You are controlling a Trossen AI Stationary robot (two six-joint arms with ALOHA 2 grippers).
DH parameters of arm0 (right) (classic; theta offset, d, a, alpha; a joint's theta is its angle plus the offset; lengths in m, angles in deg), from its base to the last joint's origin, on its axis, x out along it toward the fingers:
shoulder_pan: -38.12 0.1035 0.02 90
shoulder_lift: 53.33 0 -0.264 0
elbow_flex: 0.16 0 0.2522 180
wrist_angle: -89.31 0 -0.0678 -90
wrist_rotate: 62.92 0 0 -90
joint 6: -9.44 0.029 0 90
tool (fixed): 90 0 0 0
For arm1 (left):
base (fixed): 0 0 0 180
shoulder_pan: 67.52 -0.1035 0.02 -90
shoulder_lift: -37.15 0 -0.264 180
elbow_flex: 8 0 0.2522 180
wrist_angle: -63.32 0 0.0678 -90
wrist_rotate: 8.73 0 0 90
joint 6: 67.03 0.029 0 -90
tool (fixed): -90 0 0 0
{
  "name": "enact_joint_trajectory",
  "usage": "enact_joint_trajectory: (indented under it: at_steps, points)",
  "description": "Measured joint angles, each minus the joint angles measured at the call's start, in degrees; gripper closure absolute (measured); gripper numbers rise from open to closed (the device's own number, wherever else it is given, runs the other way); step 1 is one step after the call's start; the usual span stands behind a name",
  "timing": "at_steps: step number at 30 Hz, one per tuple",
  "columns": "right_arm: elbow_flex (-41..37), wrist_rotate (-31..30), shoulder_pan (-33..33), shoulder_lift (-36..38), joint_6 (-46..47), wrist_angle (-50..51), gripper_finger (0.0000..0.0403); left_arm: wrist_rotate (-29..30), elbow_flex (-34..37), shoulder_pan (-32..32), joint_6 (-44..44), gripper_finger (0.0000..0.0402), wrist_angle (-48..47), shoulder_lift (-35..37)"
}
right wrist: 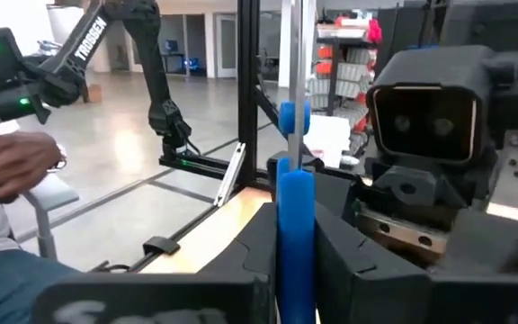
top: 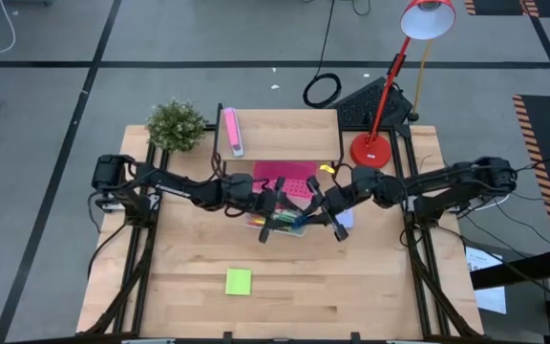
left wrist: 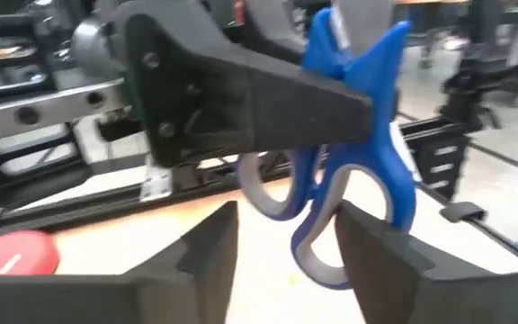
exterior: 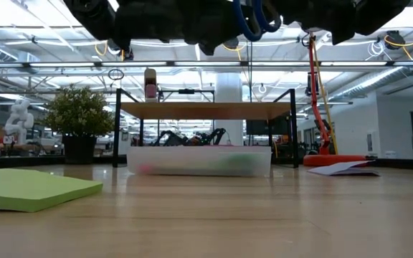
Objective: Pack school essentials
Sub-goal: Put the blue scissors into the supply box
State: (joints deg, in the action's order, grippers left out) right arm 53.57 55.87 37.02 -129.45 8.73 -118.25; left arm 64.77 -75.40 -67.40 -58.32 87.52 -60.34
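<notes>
We see the right claw [right wrist: 295, 247] clamping the blue-handled scissors [right wrist: 295, 225], smooth looped plastic grips between the parted left claw [left wrist: 281, 247] fingers

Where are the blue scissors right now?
The blue scissors are held above the table's middle, clamped in the right gripper, with the left gripper open beside their handles.

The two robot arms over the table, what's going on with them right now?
Both arms meet above the table's middle, over the pink tray. The right gripper is shut on the blue scissors, held in the air, and the left gripper is open around their handle loops. A lime-green note pad lies on the table nearer the front.
</notes>
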Motion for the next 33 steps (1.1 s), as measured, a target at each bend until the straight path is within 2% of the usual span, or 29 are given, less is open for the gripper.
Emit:
enact_joint_trajectory:
  at_steps: [2,8,12,15,19,21,25,28,31,33]
  points:
    - [-0.05,-0.39,0.04,1.15,1.53,1.64,0.0372,3.11,-0.04,0.63,-0.10,0.0195,-1.31,0.46]
    - [0.09,-0.26,0.02,6.87,6.87,7.40,0.0371,7.84,0.05,0.72,3.64,0.0133,-16.60,9.35]
    - [0.04,-0.02,-0.74,9.33,12.92,15.63,0.0372,18.24,0.01,1.81,6.27,0.0123,-25.44,16.66]
    - [0.04,0.05,-1.91,9.35,18.07,20.71,0.0367,29.91,-0.03,5.64,16.21,0.0130,-25.88,20.25]
    - [0.00,2.83,-3.96,8.67,23.58,23.31,0.0368,46.26,-0.02,13.34,36.76,0.0150,-25.11,20.74]
    - [0.00,5.04,-4.67,8.07,26.74,23.75,0.0370,52.18,0.03,16.02,46.71,0.0159,-23.52,19.76]
    - [0.00,10.10,-4.94,5.89,33.50,21.80,0.0368,57.51,0.10,18.48,61.08,0.0166,-19.88,17.11]
    - [0.00,12.23,-4.90,3.51,37.94,20.67,0.0367,57.94,0.05,18.50,70.28,0.0165,-14.19,14.96]
    - [0.00,13.54,-4.94,1.03,42.31,17.01,0.0368,55.70,0.05,18.34,76.40,0.0167,-9.04,12.95]
    - [0.00,14.77,-4.94,-0.54,44.94,14.22,0.0369,53.44,0.05,17.98,79.52,0.0170,-9.00,12.07]
